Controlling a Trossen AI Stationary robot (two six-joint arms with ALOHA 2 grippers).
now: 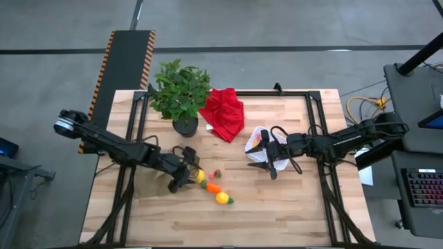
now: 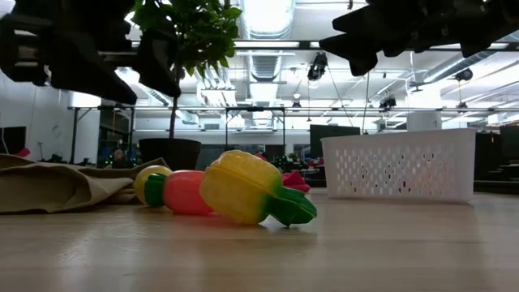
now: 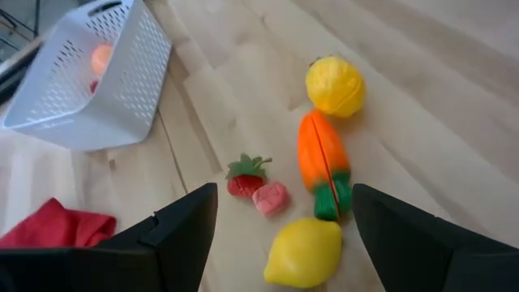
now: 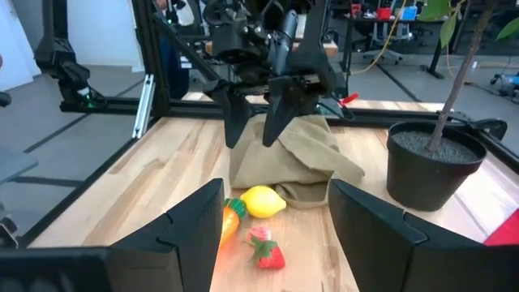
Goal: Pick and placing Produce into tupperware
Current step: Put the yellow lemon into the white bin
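The produce lies in a loose row on the wooden table: a yellow lemon (image 3: 304, 251), a strawberry (image 3: 247, 174), a pink piece (image 3: 270, 197), an orange carrot with a green tip (image 3: 322, 162) and a round yellow fruit (image 3: 334, 85). My left gripper (image 1: 185, 174) hangs open well above the lemon, its fingers touching nothing. The white tupperware (image 1: 259, 142) stands on its base to the right, with an orange-pink piece (image 3: 101, 57) inside. My right gripper (image 1: 268, 164) hovers open over the tupperware's near side, with nothing between its fingers.
A potted green plant (image 1: 180, 90) and a crumpled red cloth (image 1: 223, 111) sit at the far side. A tan cloth (image 4: 284, 162) lies under my left arm. Bare wood stretches along the near edge (image 1: 277, 221).
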